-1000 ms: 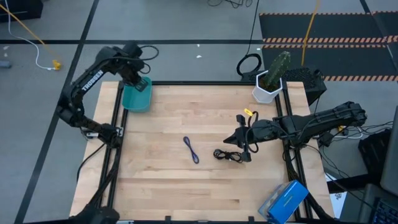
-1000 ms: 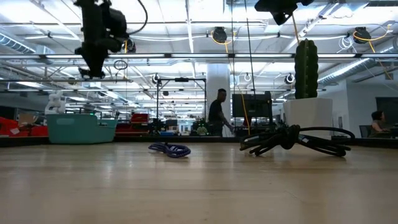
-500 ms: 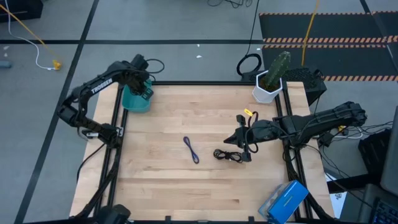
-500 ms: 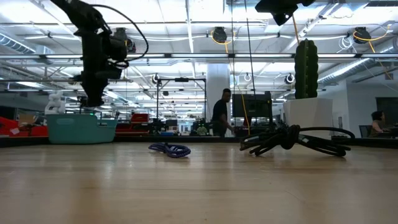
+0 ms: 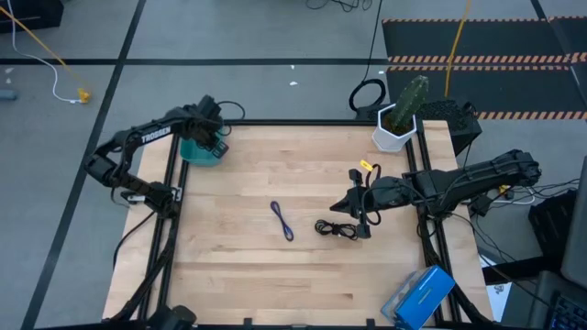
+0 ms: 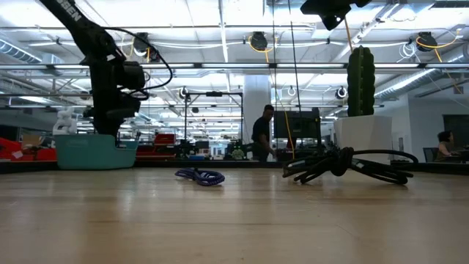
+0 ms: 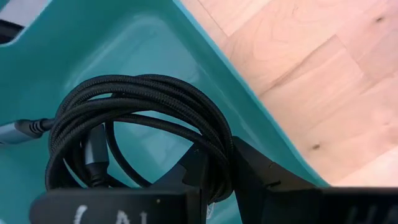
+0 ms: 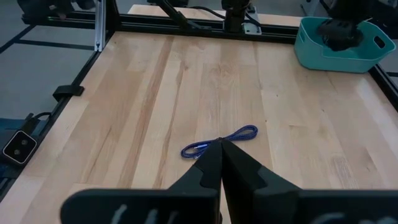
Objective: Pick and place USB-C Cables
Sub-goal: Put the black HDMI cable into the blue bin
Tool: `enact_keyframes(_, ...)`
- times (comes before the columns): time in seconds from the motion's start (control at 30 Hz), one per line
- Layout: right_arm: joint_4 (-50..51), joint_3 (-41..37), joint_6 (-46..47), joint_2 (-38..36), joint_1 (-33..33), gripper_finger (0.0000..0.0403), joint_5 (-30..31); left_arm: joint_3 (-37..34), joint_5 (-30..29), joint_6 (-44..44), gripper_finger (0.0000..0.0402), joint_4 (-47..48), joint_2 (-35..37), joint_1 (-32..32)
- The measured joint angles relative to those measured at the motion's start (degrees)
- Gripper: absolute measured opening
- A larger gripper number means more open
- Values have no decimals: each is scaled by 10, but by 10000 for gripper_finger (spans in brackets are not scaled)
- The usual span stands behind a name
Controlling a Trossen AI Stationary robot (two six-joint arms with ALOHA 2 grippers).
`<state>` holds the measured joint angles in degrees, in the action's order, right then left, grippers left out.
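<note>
Hidden from above by the left gripper [image 5: 209, 139]: part of the teal plastic tray [image 5: 194, 152] at the far left corner of the pale wooden desk [image 5: 248, 266], much of its side still showing. Hard to make out in the high view what sits inside; clear only in the left wrist view, where a coiled black braided USB-C cable [image 7: 137, 118] with a grey metal plug lies within the smooth teal walls, pinched between the two dark fingers [image 7: 255, 168], closed tight on the loops. Left arm bent low from the desk's left side, wrist tipped down into the tray, seen in the low view as a dark gripper [image 6: 110, 110] dipping behind the tray's rim [image 6: 95, 150]. Right arm stretched in from the right edge, its gripper [image 5: 359, 213] hanging above the desk near the centre-right, fingers pressed together with nothing between them in the right wrist view [image 8: 221, 163]. Just beside it on the wood, a second black cable bundle [image 5: 337, 229], loosely coiled. Near the desk's middle, well apart from the tray, a thin blue-purple USB-C cable [image 5: 282, 221] lying in a slender crossed loop. At the far right corner, a white pot with a green cactus [image 5: 402, 117].
</note>
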<state>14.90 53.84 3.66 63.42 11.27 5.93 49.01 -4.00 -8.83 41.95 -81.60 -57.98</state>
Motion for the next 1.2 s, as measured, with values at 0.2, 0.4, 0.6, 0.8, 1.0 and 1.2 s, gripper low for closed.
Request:
enact_keyframes(0.2,0,0,0,0,0,0,0,-33,1,-5,51,-43,0,0)
enact_keyframes(0.4,0,0,0,0,0,0,0,-56,1,0,59,-64,0,0)
enact_keyframes(0.6,0,0,0,0,0,0,0,-59,1,6,79,-66,0,0)
enact_keyframes(0.8,0,0,0,0,0,0,0,-59,1,26,82,-82,0,0)
enact_keyframes(1.0,-1,0,0,0,0,0,0,-51,1,46,84,-61,0,-1)
enact_keyframes(1.2,-2,0,0,0,0,0,0,-13,5,52,127,-7,0,-1)
